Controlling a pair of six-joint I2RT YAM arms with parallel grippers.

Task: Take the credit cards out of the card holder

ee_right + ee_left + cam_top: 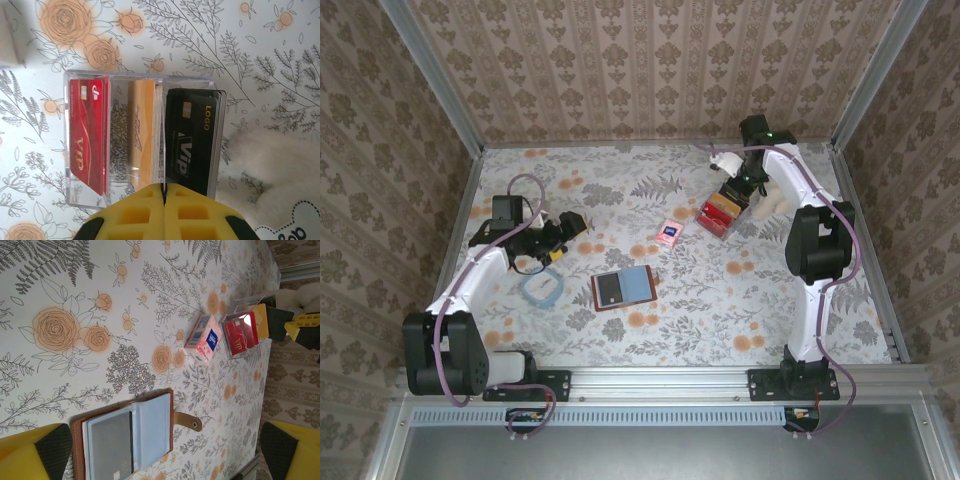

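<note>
Credit cards (pixel 88 135), glossy flat rectangles

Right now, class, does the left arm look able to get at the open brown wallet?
Probably yes: the left fingers stand open, and the brown wallet lies flat on the table just ahead of them, with nothing in between.

Clear plastic card holder (pixel 119 150) sits upright, far right of worktop (pixel 620 340). Cards lean inside, side by side: red VIP card (pixel 89 135) at one end, orange cards (pixel 142 130) in middle, black VIP card (pixel 192 135) at other end.
</note>
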